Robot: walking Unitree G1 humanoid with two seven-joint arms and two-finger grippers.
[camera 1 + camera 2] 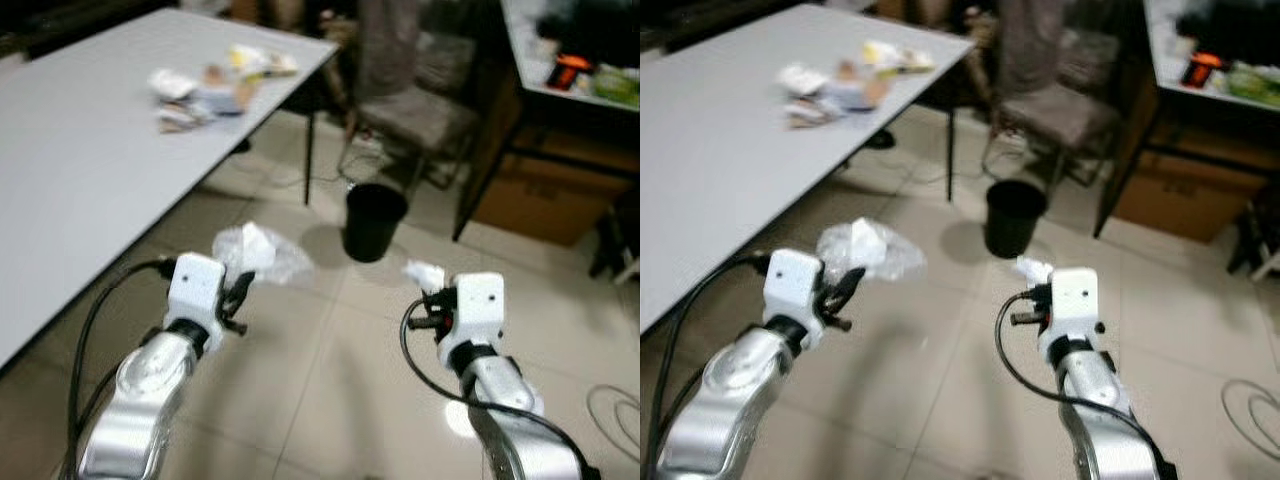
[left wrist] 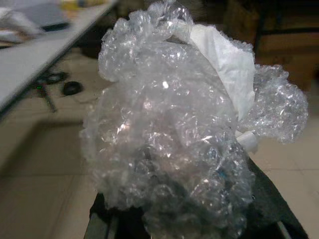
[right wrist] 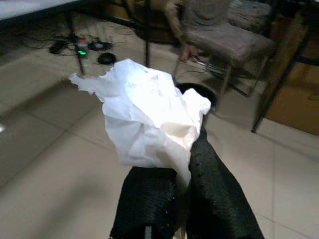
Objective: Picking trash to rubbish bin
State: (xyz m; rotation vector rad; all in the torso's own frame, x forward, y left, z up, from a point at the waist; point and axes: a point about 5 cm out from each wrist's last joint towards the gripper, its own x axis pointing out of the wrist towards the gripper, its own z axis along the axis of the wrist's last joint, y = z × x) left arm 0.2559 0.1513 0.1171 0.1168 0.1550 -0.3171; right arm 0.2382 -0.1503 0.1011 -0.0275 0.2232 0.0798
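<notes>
The left gripper (image 1: 240, 290) is clamped on a wad of bubble wrap (image 2: 174, 124), held above the floor short of the black bin (image 1: 374, 220). The right gripper (image 3: 187, 149) pinches crumpled white paper (image 3: 149, 117), also near the bin. More trash (image 1: 210, 85) lies on the table (image 1: 70, 170) to the left of the bin

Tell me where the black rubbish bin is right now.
The black rubbish bin stands on the tiled floor ahead of both grippers, between the grey table on the left and the chair behind it.
</notes>
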